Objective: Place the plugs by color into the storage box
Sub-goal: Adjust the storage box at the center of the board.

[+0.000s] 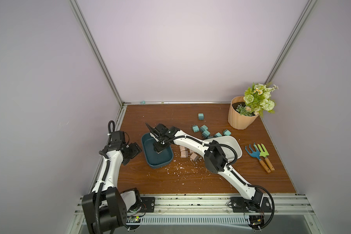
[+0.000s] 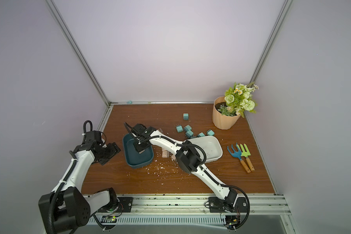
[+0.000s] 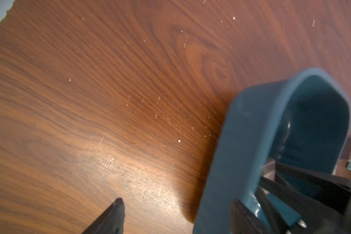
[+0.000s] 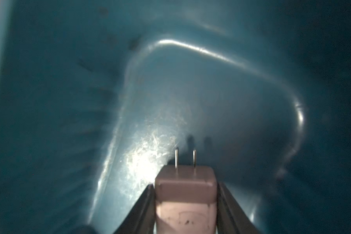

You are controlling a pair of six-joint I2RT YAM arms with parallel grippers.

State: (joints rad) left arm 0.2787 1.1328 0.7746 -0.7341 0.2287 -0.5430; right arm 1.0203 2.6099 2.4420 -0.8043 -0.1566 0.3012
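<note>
My right gripper [image 4: 185, 184] reaches down inside the dark teal storage box [image 1: 148, 162], shut on a pinkish-tan plug [image 4: 185, 202] whose two prongs point at the box floor. In both top views that gripper [image 2: 141, 151] is over the box's middle. At least four more pinkish-tan plugs [image 1: 183, 153] lie between the teal box and the white storage box [image 1: 230, 142]. Several teal plugs [image 1: 204, 128] lie behind the white box, and one [image 1: 201, 116] sits farther back. My left gripper [image 1: 133, 152] is open and empty beside the teal box's left wall [image 3: 231, 141].
A peach flowerpot [image 1: 241, 116] with green flowers stands at the back right. Two small garden forks [image 1: 259, 155] lie right of the white box. White scraps [image 1: 180, 169] litter the wooden tabletop in front of the boxes. My right arm stretches across the white box.
</note>
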